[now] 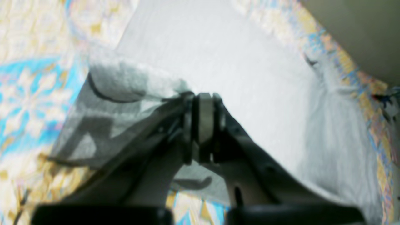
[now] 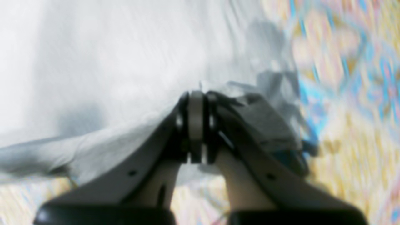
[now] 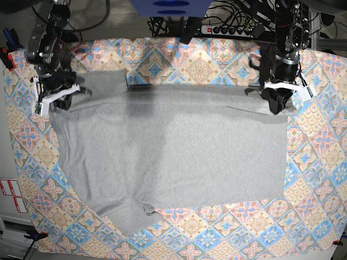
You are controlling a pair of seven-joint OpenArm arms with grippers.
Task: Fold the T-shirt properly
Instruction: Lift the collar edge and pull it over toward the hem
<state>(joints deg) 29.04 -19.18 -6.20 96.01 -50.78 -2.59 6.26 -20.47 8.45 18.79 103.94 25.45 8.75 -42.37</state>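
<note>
The light grey T-shirt (image 3: 173, 151) lies spread plain side up on the patterned cloth, collar towards the left. My left gripper (image 3: 277, 104) is shut on the shirt's far right edge; in the left wrist view the left gripper (image 1: 203, 103) pinches bunched fabric (image 1: 250, 78). My right gripper (image 3: 58, 100) is shut on the shirt's far left edge. In the right wrist view the right gripper (image 2: 196, 100) holds raised fabric (image 2: 109, 78) slightly above the table.
A colourful patterned tablecloth (image 3: 314, 179) covers the table and shows around the shirt. A power strip and cables (image 3: 227, 30) run along the back edge. A blue object (image 3: 171, 6) sits at the back centre. The table's left edge carries stickers (image 3: 11, 195).
</note>
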